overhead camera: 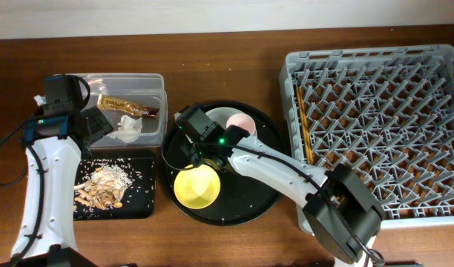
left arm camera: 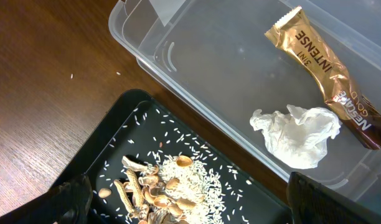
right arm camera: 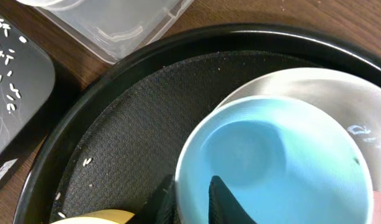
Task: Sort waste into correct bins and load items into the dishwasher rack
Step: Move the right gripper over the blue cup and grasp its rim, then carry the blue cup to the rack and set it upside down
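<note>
Right tool (right arm camera: 192, 198) straddles the near wall of the light-blue cup (right arm camera: 271, 162), one finger inside, one outside; clamping cannot be confirmed. Cup sits on the white plate (right arm camera: 302, 84) ahead of the tool; overhead, the arm hides it. Dishwasher rack (overhead camera: 390, 133) lies to the tool's right. Left tool (left arm camera: 197, 199) stands apart

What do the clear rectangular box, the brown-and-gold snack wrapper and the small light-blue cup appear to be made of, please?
The clear rectangular box is likely plastic; the table shows through it. The brown-and-gold snack wrapper is probably metallised foil film, with shiny creases. The small light-blue cup is smooth, opaque, softly glossy: plastic or ceramic.
</note>
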Controlling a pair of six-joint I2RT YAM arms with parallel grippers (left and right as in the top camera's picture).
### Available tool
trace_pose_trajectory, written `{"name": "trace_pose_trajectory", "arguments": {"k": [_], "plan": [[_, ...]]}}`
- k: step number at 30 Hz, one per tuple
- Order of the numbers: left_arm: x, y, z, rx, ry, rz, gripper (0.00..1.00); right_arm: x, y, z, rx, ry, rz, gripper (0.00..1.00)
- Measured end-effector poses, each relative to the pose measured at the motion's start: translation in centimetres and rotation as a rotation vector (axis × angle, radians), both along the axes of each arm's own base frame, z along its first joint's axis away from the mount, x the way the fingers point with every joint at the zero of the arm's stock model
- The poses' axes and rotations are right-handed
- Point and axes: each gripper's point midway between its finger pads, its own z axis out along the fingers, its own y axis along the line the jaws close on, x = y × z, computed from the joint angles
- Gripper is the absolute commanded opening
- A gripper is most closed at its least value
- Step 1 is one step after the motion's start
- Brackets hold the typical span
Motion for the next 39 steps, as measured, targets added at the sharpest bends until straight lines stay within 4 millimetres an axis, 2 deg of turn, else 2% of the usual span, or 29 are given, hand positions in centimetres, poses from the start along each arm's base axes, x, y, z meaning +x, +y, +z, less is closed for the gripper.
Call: {"name": "trace_pose_trajectory", "arguments": {"k": [2, 8, 10, 11, 12, 13, 15, 18, 20, 23, 24, 25, 26, 28, 31, 33, 36, 39], "plan": [[0.0, 0.0, 0.0, 0.0, 0.0, 0.0, 0.99, -0.1, -0.1, -0.2, -0.005, 0.005, 0.0, 0.08], [0.0, 0.0, 0.0, 0.0, 0.0, 0.0, 0.99, 0.0, 0.0, -0.1, -0.016, -0.006, 0.026, 0.04], [0.0, 0.0, 0.0, 0.0, 0.0, 0.0, 0.99, 0.0, 0.0, 0.4, -0.009, -0.016, 0.029, 0.04], [0.0, 0.0, 0.0, 0.0, 0.0, 0.0, 0.99, 0.0, 0.0, 1.5, 0.004, -0.03, 0.03, 0.04], [0.0, 0.0, 0.0, 0.0, 0.0, 0.0, 0.99, 0.1, 0.1, 3.2, 0.031, -0.056, 0.031, 0.04], [0.0, 0.0, 0.0, 0.0, 0.0, 0.0, 0.99, 0.1, 0.1, 7.3, 0.09, -0.116, 0.032, 0.04], [0.0, 0.0, 0.0, 0.0, 0.0, 0.0, 0.99, -0.5, -0.6, 12.6, 0.158, -0.184, 0.032, 0.04], [0.0, 0.0, 0.0, 0.0, 0.0, 0.0, 0.99, -2.2, -2.4, 19.0, 0.239, -0.263, 0.031, 0.04], [0.0, 0.0, 0.0, 0.0, 0.0, 0.0, 0.99, -3.3, -4.2, 21.9, 0.268, -0.296, 0.023, 0.04], [0.0, 0.0, 0.0, 0.0, 0.0, 0.0, 0.99, -3.3, -7.8, 23.1, 0.291, -0.256, -0.014, 0.04], [0.0, 0.0, 0.0, 0.0, 0.0, 0.0, 0.99, -2.6, -10.2, 24.0, 0.331, -0.24, -0.047, 0.04], [0.0, 0.0, 0.0, 0.0, 0.0, 0.0, 1.0, -2.2, -11.7, 24.5, 0.374, -0.218, -0.054, 0.04], [0.0, 0.0, 0.0, 0.0, 0.0, 0.0, 0.99, -2.1, -12.9, 24.7, 0.422, -0.174, -0.039, 0.04], [0.0, 0.0, 0.0, 0.0, 0.0, 0.0, 0.99, -0.8, -16.9, 24.6, 0.506, -0.107, -0.062, 0.04], [0.0, 0.0, 0.0, 0.0, -0.001, 0.0, 0.99, -0.2, -20.8, 25.3, 0.664, -0.053, -0.016, 0.04], [0.0, 0.0, 0.0, 0.0, 0.0, 0.0, 0.99, 0.1, -22.5, 25.8, 0.8, -0.021, 0.048, 0.04], [0.0, 0.0, 0.0, 0.0, 0.0, 0.0, 1.0, 1.6, -24.5, 24.7, 0.947, 0.04, 0.086, 0.04], [0.0, 0.0, 0.0, 0.0, 0.0, 0.0, 0.99, 4.2, -25.7, 20.9, 1.055, 0.132, 0.084, 0.04]]}}
